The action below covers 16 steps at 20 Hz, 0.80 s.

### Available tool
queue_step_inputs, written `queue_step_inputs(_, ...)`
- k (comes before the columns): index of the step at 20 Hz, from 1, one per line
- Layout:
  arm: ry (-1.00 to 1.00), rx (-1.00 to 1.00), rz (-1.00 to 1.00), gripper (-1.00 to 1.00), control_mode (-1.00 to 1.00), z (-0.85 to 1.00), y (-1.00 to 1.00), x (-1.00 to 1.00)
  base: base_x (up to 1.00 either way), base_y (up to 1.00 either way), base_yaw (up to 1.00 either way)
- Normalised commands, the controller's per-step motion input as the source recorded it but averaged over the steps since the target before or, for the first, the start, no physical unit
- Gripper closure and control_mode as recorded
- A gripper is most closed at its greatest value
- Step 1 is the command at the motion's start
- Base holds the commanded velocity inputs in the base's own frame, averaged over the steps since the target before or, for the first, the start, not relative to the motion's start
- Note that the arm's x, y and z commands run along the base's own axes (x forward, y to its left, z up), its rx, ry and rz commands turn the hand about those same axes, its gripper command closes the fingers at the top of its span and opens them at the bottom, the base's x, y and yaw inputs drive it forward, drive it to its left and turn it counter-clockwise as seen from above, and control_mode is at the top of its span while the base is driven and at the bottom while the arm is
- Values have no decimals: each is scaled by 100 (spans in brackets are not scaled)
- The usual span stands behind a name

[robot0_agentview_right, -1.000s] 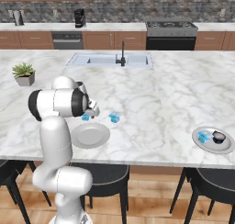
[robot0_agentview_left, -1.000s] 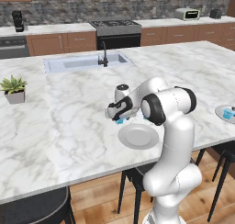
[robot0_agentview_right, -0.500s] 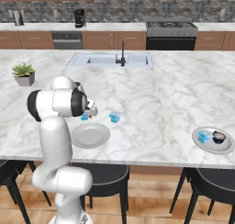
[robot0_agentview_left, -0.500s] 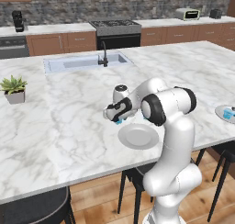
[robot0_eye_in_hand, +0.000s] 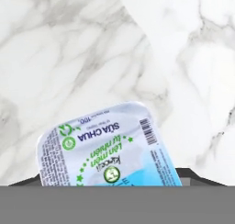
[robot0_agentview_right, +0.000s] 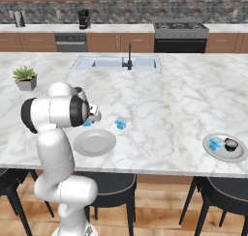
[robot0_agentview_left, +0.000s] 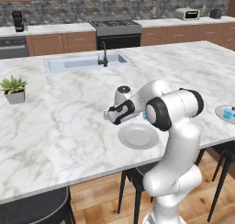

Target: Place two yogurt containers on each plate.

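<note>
My gripper (robot0_agentview_left: 111,116) hangs low over the marble island, just behind the left grey plate (robot0_agentview_left: 137,136), which has nothing on it. In the hand view the gripper (robot0_eye_in_hand: 114,181) is open and straddles a yogurt container (robot0_eye_in_hand: 105,149); its dark tips sit close against the cup's two sides. That cup (robot0_agentview_right: 87,124) stands on the counter beside the plate (robot0_agentview_right: 95,142). A second yogurt container (robot0_agentview_right: 120,124) rests on the marble a little to the right. The right plate (robot0_agentview_right: 225,148) holds a third blue cup (robot0_agentview_right: 214,143).
A small dark object (robot0_agentview_right: 231,143) lies on the right plate. A potted plant (robot0_agentview_left: 13,89) stands at the island's left end, and the sink with its black faucet (robot0_agentview_left: 103,55) is set into the far side. Stools (robot0_agentview_right: 111,186) stand below the front edge.
The gripper has sunk a little lower around the yogurt container. The cup has shifted slightly to the left; the plates and the base have stayed where they were.
</note>
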Motion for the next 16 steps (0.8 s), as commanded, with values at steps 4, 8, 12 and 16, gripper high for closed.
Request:
queue_step_inputs(4,0,0,0,100,-100,39,-22,-55,0,0,0)
queue_step_inputs(8,11,0,-1,100,-100,35,-25,-46,0,0,0)
queue_step_inputs(12,21,0,-3,100,-100,13,-28,-52,0,0,0)
queue_step_inputs(16,15,0,-8,100,-100,-2,-1,-46,0,0,0)
